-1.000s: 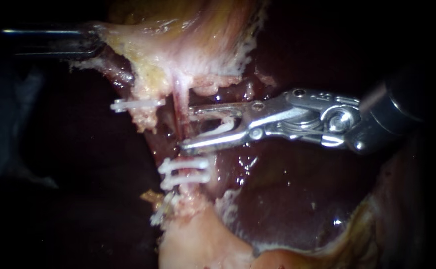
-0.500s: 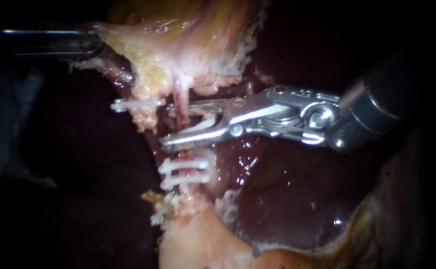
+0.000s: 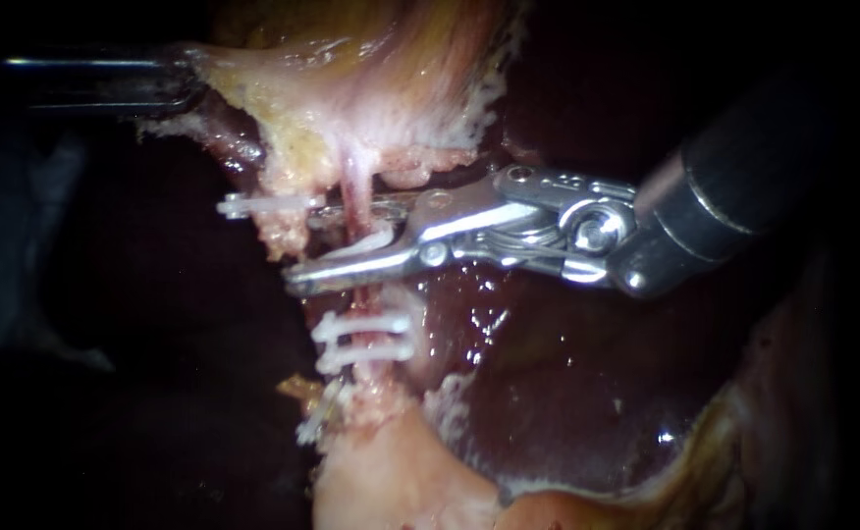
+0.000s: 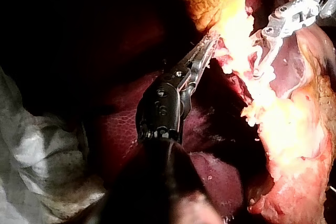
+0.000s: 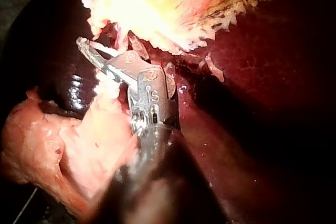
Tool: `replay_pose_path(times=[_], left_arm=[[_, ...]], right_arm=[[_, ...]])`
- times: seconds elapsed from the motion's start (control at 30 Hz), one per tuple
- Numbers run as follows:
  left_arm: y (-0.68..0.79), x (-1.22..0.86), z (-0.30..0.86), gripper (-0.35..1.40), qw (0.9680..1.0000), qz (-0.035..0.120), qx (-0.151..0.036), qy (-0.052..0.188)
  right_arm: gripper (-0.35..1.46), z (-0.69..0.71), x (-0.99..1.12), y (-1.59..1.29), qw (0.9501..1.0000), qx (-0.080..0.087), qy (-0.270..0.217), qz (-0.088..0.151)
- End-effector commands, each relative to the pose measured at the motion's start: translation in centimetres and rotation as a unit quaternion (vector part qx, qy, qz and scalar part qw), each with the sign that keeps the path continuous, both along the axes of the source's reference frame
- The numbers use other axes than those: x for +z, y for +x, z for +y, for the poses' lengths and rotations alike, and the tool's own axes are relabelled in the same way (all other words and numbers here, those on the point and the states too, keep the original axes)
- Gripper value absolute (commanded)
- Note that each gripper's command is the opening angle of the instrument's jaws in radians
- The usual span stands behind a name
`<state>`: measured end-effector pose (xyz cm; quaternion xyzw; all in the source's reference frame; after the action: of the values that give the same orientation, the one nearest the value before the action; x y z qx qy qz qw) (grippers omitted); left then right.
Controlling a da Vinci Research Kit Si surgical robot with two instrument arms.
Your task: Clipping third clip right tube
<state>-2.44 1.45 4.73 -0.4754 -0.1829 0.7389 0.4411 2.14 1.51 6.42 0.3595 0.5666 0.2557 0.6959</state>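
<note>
Pink and thin, the right tube (image 3: 352,193) is running straight down from the gallbladder (image 3: 371,79) toward the two clips (image 3: 364,339) that are already sitting across it lower down. Its long axis is lying nearly square to the right instrument (image 3: 302,248), which is reaching in from the upper right. The jaws are standing well apart and carrying the white third clip (image 3: 379,239) between them, one leg against each jaw. The tube is passing through that gap, so the jaws are straddling it, not lying beside it. The jaw tips are reaching past the tube on its far side, and that is the relation the coming squeeze is depending on: I am judging that the tube is sitting deep enough in the clip for it to close fully across. The third clip is lying above the two clips with a short bare stretch of tube between. The right instrument is the only one near the tube.

The left instrument (image 3: 187,83) is working well apart, its jaws closed on the gallbladder edge and holding the tissue up, which seems to be keeping the tube taut. A lone clip (image 3: 265,204) is lying just beside the upper jaw, on pale tissue. Dark liver (image 3: 567,393) is lying beneath. No container is showing.
</note>
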Motion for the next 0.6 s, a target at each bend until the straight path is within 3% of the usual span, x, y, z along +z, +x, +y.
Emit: replay_pose_path(times=[0.03, 0.3, 0.6], left_arm=[[0.00, 0.00, 0.00, -0.35, 1.0000, 0.000, 0.000, 0.000], [0.00, 0.00, 0.00, -0.35, 1.0000, 0.000, 0.000, 0.000], [0.00, 0.00, 0.00, -0.35, 1.0000, 0.000, 0.000, 0.000]], right_arm=[[0.50, 0.00, 0.00, 0.01, 1.0000, 0.000, 0.000, 0.001], [0.50, -0.01, -0.03, 0.00, 0.9999, 0.003, 0.001, 0.012], [0.48, 0.00, -0.32, -0.06, 0.9974, -0.007, 0.021, 0.068]])
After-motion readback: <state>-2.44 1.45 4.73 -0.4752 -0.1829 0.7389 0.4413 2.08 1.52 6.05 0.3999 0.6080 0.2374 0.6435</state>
